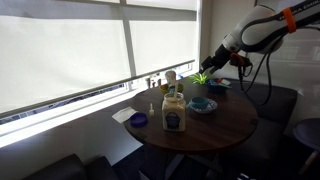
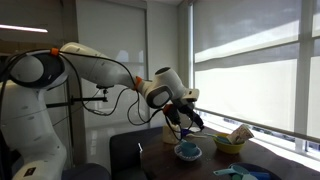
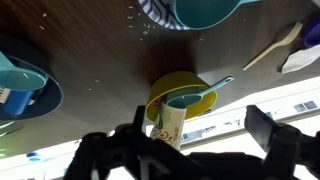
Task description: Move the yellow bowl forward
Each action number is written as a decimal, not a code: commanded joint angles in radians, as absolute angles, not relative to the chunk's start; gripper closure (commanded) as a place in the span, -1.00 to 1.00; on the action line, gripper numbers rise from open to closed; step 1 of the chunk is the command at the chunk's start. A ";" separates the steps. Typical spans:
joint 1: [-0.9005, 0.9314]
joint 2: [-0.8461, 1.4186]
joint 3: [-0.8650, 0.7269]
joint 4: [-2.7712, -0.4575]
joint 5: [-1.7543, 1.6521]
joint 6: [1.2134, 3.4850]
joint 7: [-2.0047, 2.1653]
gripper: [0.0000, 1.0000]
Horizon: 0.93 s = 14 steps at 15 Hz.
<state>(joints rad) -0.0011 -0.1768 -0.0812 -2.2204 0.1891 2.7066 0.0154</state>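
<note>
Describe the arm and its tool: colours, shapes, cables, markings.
The arm is white, with rounded, bulky segments and dark joints; thin black cables loop alongside it. In an exterior view an orange band rings it. The tool is black, with two blocky fingers.

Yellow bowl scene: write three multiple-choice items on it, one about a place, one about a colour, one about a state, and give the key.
1. What does the yellow bowl rest on?
A. a striped plate
B. the dark wooden table
C. the window sill

2. What colour is the scoop lying in it?
A. red
B. black
C. light blue

3. How is the gripper?
A. open, holding nothing
B. shut on the bowl
C. shut on the scoop

Key: 1 B, the wrist view shows bare wood around the bowl. 2 C, the scoop is pale blue against the yellow. 3 A, the fingers stand wide apart with nothing gripped between them.
</note>
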 commanded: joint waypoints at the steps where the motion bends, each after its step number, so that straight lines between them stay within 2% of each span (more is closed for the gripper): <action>1: -0.041 -0.151 -0.063 -2.213 0.135 2.731 0.102 -1.00; 6: -0.124 -0.002 -0.073 -2.107 0.001 2.639 0.356 -1.00; 8: -0.113 0.063 -0.086 -2.035 0.076 2.589 0.385 -1.00; 10: -0.104 0.126 -0.087 -1.933 0.139 2.487 0.424 -1.00; 14: -0.084 0.208 -0.103 -1.738 0.052 2.281 0.528 -1.00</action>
<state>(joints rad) -0.1073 0.1350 -0.0874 -1.8988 0.0874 2.4084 0.4570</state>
